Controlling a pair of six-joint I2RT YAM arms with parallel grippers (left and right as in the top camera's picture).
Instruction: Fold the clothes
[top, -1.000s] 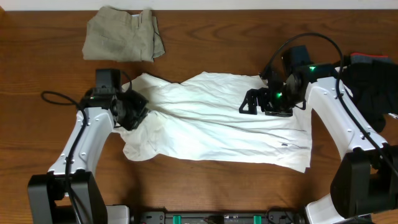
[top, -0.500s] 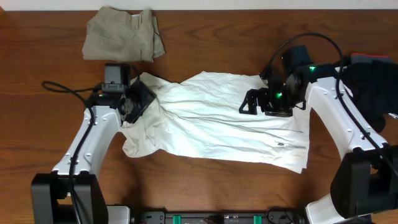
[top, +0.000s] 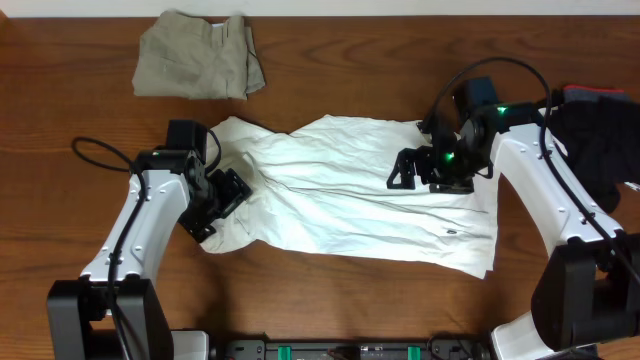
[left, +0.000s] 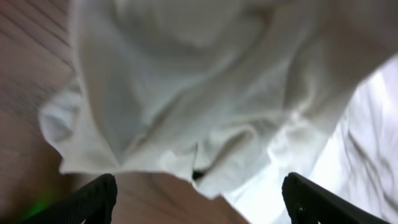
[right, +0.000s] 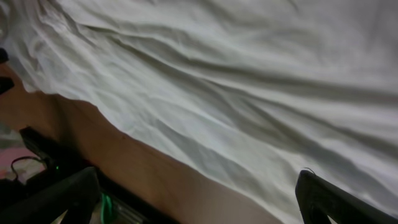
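Your left claw (left: 202, 198) gapes wide and empty over the shirt's (top: 340, 205) bunched left end; right claw (right: 202, 199) stands equally wide above its right. Shirt lies mid table (top: 320, 295), long axis left-right. Only your left wrist view shows the curled edge folds.

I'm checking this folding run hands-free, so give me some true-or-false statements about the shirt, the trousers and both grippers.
The white T-shirt lies spread out, not folded. True.
The khaki trousers lie on the T-shirt. False: they lie apart from it, near the far edge of the table.
The left gripper is shut on the T-shirt. False: its jaws stand open, holding nothing.
The right gripper is open above the T-shirt. True.
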